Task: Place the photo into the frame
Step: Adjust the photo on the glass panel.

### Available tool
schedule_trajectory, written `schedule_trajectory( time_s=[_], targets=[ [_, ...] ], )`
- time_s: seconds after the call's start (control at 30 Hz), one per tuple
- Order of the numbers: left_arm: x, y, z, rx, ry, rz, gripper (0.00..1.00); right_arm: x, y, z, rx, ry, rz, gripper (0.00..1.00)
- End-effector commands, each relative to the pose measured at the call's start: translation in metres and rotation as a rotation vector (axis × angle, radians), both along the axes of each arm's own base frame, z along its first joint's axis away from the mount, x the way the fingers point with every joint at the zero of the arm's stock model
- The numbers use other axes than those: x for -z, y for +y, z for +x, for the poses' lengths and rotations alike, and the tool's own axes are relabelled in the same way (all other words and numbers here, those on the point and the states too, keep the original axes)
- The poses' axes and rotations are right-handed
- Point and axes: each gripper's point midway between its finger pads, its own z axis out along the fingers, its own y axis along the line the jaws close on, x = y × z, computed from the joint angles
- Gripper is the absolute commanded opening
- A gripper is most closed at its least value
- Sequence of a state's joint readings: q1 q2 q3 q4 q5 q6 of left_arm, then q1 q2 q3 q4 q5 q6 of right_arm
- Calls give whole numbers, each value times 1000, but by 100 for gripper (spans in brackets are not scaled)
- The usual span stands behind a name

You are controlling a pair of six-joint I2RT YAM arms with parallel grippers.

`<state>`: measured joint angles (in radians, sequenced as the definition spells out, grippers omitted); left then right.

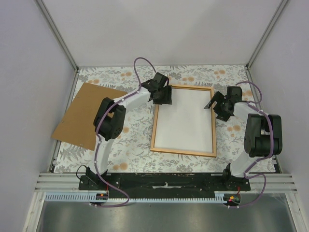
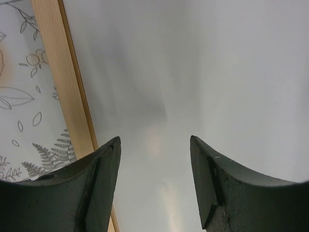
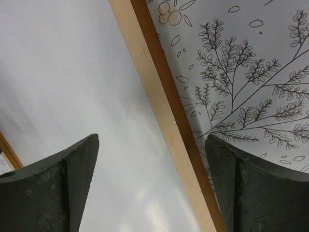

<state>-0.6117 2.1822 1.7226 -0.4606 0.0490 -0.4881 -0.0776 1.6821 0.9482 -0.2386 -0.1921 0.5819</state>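
Jaws of both grippers stand apart, empty. Top view: left gripper (image 1: 163,95) and right gripper (image 1: 212,102) flank the far end of the frame (image 1: 183,152); the photo (image 1: 185,118) lies white side up inside it. Left wrist: fingers (image 2: 87,193) hover over the photo. Right wrist: fingers straddle the frame's right side. Likely step: seating the photo. Next, its edges need pressing flush.

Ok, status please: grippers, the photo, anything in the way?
Both open, empty: left gripper over photo, right gripper over frame rail. Photo lies white side up inside frame. Brown backing board aside, left; nothing blocking.
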Motion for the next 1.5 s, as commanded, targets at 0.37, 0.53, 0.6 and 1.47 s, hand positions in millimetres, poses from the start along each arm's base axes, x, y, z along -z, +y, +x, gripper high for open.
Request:
schedule_trajectory(
  time_s=[0.37,0.53,0.6,1.47],
  targets=[
    [10,-19,32,29,-24,5,66,-25,-6,7,-10,-63,-49,98],
    [15,-25,30,40,-7,-14,66,-24,-5,8,-14,-62,-46,98],
    [18,-28,29,46,-3,-21,66,-24,-5,9,-16,-61,-46,98],
    [-75,77,9,-193,-117,32,59,-21,-19,-14,-23,-15,-160,97]
  ],
)
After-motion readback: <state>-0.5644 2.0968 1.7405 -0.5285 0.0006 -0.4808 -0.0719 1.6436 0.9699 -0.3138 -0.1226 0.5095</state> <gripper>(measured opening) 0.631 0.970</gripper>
